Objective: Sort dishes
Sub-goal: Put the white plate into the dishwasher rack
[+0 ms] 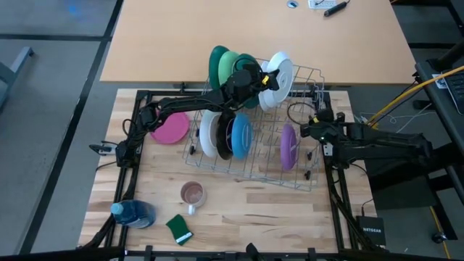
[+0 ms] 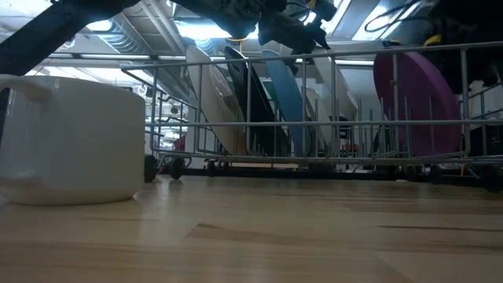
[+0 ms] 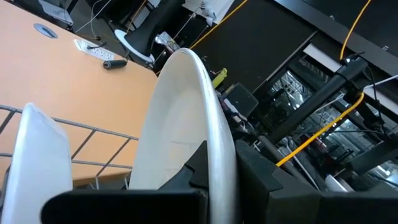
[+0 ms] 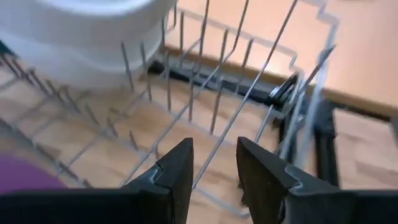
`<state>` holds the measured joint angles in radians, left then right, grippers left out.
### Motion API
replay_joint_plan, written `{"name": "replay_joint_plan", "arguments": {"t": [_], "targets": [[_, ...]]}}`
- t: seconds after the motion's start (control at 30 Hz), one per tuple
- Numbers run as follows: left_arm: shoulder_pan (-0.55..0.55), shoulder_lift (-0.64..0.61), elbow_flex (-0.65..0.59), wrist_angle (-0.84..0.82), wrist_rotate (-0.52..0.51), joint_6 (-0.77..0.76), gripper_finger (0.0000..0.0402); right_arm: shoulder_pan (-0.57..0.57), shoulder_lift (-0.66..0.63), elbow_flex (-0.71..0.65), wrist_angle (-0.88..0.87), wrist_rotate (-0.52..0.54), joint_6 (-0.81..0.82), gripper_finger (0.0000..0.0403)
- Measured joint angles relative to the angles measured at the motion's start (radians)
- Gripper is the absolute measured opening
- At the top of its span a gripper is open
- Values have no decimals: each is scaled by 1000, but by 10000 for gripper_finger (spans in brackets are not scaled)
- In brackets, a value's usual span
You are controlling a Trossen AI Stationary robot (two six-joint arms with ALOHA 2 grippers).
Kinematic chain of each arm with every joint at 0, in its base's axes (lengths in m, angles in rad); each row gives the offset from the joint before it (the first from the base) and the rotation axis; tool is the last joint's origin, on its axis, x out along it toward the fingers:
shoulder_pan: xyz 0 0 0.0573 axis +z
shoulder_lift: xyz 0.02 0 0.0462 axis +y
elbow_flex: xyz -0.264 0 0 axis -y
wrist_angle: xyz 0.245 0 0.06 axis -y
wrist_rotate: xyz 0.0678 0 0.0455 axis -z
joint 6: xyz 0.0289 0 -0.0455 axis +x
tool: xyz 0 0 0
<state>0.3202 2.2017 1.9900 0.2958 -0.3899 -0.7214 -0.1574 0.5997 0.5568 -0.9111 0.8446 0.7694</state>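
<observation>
A wire dish rack (image 1: 254, 138) holds upright plates: green ones (image 1: 225, 65) at its far left, then white (image 1: 209, 134), black (image 1: 225, 135) and blue (image 1: 241, 135) ones, and a purple one (image 1: 288, 147). A pink plate (image 1: 170, 129) lies flat on the table left of the rack. My left gripper (image 1: 267, 81) is shut on a white plate (image 3: 180, 124) at the rack's far right, beside a second white plate (image 3: 43, 155). My right gripper (image 4: 214, 165) is open over the rack's right end, touching nothing. My left gripper pinches the white plate's rim (image 3: 217, 134) between its two fingers (image 3: 199, 165), one on each face. The fingers come in level from the table's left. The plate stands on edge, upright; whether its lower edge rests in the rack is hidden.
A white mug (image 1: 192, 193), a green sponge (image 1: 178, 229) and a blue bottle (image 1: 133, 214) sit on the near left of the table. In the low view the mug (image 2: 71, 141) stands large at the left. A tan table (image 1: 254, 36) lies beyond the rack.
</observation>
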Motion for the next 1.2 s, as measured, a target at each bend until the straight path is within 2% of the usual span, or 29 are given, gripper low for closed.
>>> {"name": "replay_joint_plan", "arguments": {"t": [0.13,0.23,0.33,0.43,0.7,1.2], "targets": [[0,0,0,3,1,-2,29,0,-24,55,-121,52,15,127],[0,0,0,3,1,-3,29,0,-34,69,-223,75,133,127],[0,0,0,3,1,-4,29,0,-34,69,-294,48,244,127],[0,0,0,4,1,-4,29,0,-32,69,-322,-21,276,127],[0,0,0,7,1,-4,29,-1,-32,35,-267,-162,273,127],[0,0,0,5,1,-12,29,-1,2,34,-147,-235,173,127]]}}
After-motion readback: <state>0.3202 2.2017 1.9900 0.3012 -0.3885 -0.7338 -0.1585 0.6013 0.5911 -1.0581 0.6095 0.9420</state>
